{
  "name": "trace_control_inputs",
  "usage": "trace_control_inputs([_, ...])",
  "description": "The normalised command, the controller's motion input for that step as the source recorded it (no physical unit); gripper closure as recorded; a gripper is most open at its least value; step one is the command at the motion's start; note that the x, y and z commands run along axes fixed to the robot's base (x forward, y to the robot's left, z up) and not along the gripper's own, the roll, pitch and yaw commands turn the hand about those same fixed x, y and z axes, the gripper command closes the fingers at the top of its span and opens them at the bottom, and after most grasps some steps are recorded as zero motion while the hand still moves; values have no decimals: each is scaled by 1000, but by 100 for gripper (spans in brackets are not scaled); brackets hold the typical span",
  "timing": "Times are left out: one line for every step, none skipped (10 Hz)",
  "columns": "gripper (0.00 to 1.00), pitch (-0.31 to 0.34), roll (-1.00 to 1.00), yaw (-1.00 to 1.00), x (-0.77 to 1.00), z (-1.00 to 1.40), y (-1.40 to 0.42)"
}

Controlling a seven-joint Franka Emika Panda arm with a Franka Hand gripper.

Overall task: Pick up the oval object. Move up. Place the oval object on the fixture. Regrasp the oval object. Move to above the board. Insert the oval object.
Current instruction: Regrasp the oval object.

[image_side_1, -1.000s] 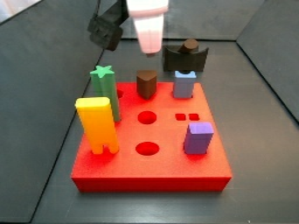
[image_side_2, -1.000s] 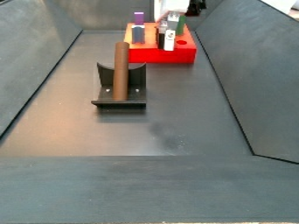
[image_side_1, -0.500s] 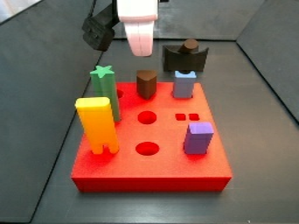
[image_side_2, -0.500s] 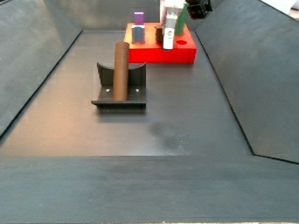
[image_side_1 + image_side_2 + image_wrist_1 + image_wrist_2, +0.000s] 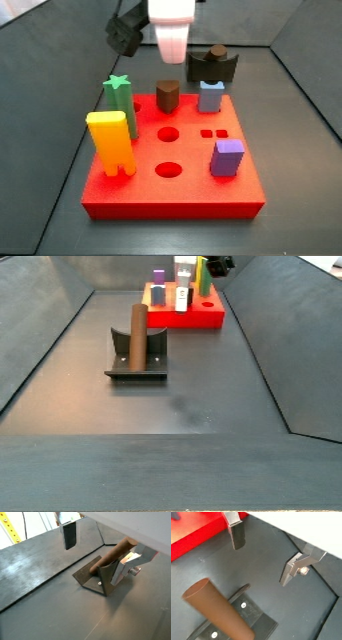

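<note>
While nothing sits between them, the gripper's 2 silver fingers stand wide apart in both wrist views, touching no piece. Below them the oval object, a smooth brown peg with a rounded end, leans upright on the fixture. In a side view the peg and fixture stand on the grey floor, well apart from the red board, and the gripper hangs above the floor.

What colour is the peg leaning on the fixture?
Brown peg on the fixture, clearest in a side view.
</note>
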Motion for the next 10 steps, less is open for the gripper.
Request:
trace_control_inputs([0,140,88,61,1000,-21,-25])
trace_control_inputs([0,128,84,61,1000,-26,-29])
trace_control_inputs([0,114,84,58,1000,-27,-30])
trace_control_inputs([0,108,89,55,1000,-29,-31])
trace_control_inputs([0,103,92,49,1000,-33,-36])
trace_control_inputs([0,98,96,42,1000,-34,-31])
trace_control_inputs([0,94,100,36,995,-42,-34])
trace_control_inputs([0,92,107,35,922,-40,-31])
trace_control_inputs([0,94,117,29,834,-41,-28])
trace_control_inputs([0,89,117,28,775,-39,-27])
